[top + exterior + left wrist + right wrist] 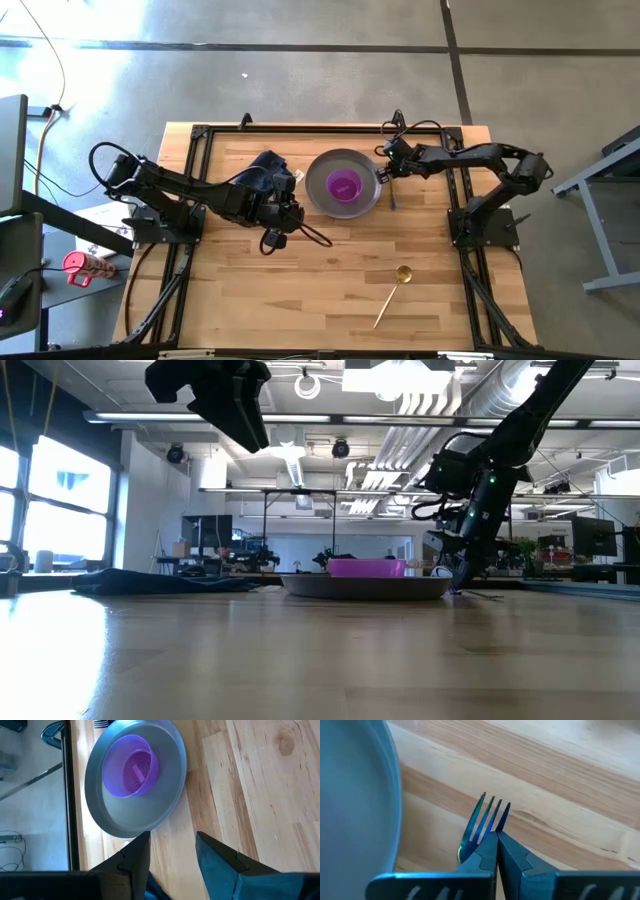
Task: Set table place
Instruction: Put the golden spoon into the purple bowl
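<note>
The round grey plate [318,200] lies at the table's far middle with the magenta bowl [345,186] in it. The dark navy napkin [268,168] lies left of the plate. The gold spoon [393,290] lies alone toward the near right. My right gripper [386,176] is low at the plate's right rim, shut on the teal fork [485,822]. My left gripper [293,209] is open and empty. It hangs high over the table, near-left of the plate, and shows at the top of the low view [215,400]. My right gripper comes from above, pointing down, and is shut on the fork just behind its tines [481,836]. The shut fingers [512,857] hide the place of contact. The tines stick out past the fingertips toward the far edge. The handle [393,200] runs toward the near edge, low over the table.
The black metal frame [200,150] edges the table, and its far bar runs close behind the plate and napkin. Bare planks [300,290] stretch across the table's near half, around the spoon. Both arm bases stand at the table's left and right sides.
</note>
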